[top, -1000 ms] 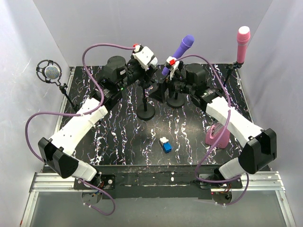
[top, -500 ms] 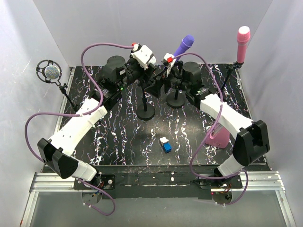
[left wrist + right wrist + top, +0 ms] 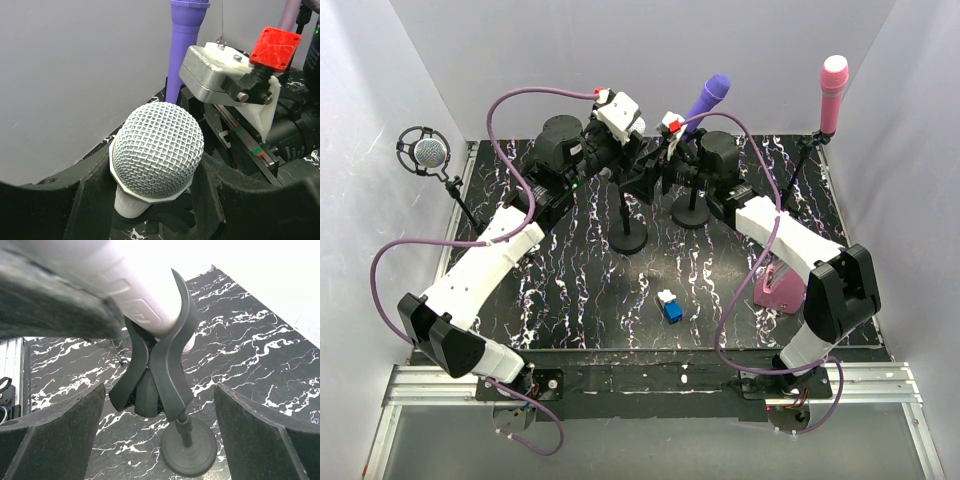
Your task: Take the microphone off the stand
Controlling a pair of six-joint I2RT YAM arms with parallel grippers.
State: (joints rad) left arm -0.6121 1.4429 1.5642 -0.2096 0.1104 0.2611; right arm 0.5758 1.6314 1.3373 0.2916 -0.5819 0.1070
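White-bodied with a silver mesh head, the mic [image 3: 156, 150] sits in the black clip [image 3: 160, 365] on top of the centre stand [image 3: 629, 238], not yet freed. The left gripper [image 3: 155, 202] flanks it just under the head. Its pads look pressed to the body, but the head hides the contact, so I take it as clamped on the mic without being sure.

Over the last second the right arm has swung left, away from the purple mic [image 3: 708, 98]. The right gripper [image 3: 155, 427] now has its fingers spread wide on either side of the clip, touching nothing. That looks like a move to brace the stand. Once those fingers close on the clip, the left can likely pull the mic up and out without tipping the stand. The removal itself is still ahead.
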